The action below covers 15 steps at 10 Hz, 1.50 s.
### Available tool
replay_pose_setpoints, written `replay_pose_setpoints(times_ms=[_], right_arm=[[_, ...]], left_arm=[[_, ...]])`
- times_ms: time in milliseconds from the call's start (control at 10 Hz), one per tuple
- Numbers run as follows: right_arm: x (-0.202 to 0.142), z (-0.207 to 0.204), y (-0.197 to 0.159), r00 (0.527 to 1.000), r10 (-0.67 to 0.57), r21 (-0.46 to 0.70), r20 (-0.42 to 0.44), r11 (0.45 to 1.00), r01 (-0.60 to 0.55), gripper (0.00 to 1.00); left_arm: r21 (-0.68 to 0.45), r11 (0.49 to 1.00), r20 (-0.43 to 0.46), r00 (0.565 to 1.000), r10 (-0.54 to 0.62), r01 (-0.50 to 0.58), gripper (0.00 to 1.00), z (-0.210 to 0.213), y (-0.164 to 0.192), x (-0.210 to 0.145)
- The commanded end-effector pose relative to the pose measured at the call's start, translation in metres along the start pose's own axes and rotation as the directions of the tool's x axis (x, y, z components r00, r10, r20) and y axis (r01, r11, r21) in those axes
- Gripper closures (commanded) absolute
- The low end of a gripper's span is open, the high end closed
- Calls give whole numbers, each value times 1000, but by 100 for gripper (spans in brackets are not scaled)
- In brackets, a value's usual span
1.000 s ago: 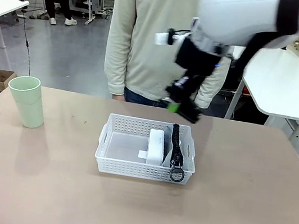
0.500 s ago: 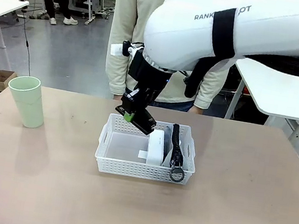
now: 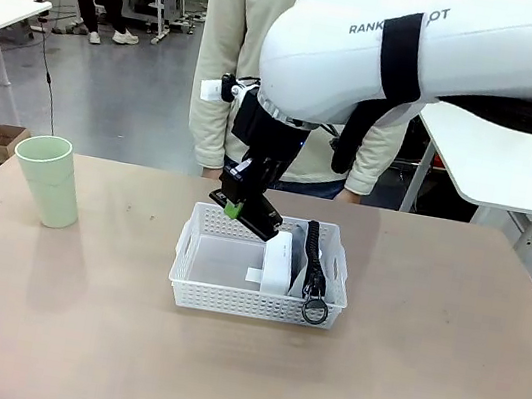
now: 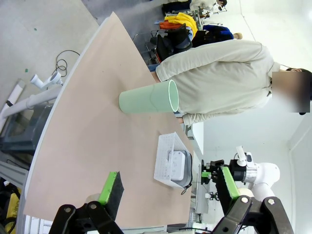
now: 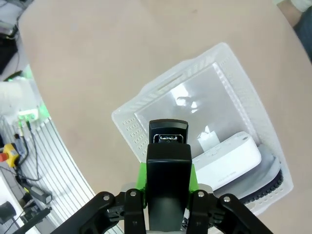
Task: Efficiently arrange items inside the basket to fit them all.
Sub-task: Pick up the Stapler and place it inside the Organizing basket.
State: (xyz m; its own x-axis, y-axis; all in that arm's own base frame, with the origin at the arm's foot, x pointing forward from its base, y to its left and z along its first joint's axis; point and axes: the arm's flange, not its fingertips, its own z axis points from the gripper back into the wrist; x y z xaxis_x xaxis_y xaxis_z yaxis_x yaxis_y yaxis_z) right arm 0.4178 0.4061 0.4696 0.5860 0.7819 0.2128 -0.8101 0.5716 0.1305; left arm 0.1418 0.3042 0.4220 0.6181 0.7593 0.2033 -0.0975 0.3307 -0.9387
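At frame centre the stapler point(image 3: 260, 221) is pinched in the right gripper point(image 3: 236, 205) over the basket point(image 3: 200, 295); judged rigid, light, slick, best held mid-body; the left gripper point(image 4: 169, 189) is spread, empty.

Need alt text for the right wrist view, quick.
The right gripper holds a small black stapler clamped between its green pads, above the white basket. Inside, a white box device and grey pouch crowd one end; most of its floor is free.

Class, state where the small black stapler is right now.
In the front view, the stapler is clamped in the right tool, above the basket, just left of the white box.
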Motion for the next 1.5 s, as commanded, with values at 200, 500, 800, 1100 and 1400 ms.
replay_pose_setpoints(times_ms=[200,500,800,1100,1400], right_arm=[[28,-65,-19,997,65,-68,-41,995,-68,63],[32,-91,-11,999,23,-18,-40,1000,-24,63],[32,-120,-11,996,-36,-28,-78,999,34,63],[30,-132,-17,994,-64,-25,-92,998,62,63],[30,-140,-23,987,-118,-45,-111,992,114,63]], left_arm=[[-24,1000,14,1000,-20,20,0,0,-1,-2],[-24,1000,14,1000,-20,20,0,0,-1,-2],[-24,1000,14,1000,-20,20,0,0,-1,-2],[-24,1000,14,1000,-20,20,0,0,-1,-2],[-24,1000,14,1000,-20,20,0,0,-1,-2]])
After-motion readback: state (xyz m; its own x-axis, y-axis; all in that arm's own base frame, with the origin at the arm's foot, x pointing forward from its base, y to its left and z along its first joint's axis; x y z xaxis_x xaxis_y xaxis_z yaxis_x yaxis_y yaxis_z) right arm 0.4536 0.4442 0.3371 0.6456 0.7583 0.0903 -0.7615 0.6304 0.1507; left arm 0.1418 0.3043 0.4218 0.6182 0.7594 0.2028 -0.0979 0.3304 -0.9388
